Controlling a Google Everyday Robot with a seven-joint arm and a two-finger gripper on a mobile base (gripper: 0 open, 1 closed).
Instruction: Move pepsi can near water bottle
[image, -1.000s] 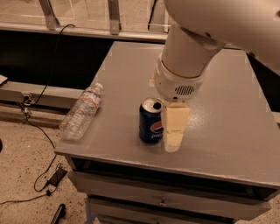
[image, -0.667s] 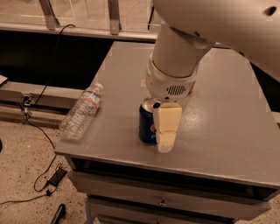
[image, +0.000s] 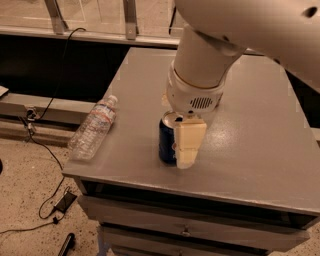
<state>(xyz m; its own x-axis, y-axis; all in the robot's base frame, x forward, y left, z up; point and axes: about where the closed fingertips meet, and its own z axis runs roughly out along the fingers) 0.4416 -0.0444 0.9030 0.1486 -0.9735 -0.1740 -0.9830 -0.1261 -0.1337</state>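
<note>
The pepsi can (image: 167, 142), dark blue with a silver top, stands upright near the front edge of the grey table (image: 250, 150). My gripper (image: 176, 145) hangs from the big white arm and has come down right at the can, covering its right side. The can's logo is mostly hidden behind the gripper. The water bottle (image: 94, 128), clear with a white cap and a pale label, lies on its side at the table's left edge, well to the left of the can.
The table's front edge runs just in front of the can, with drawers (image: 190, 225) below. Black cables (image: 47, 145) and a small dark object (image: 65, 200) lie on the speckled floor to the left. A railing (image: 90, 35) runs behind.
My gripper has moved left, from beside the can's right side to overlapping it. The can and the bottle stay about where they were.
</note>
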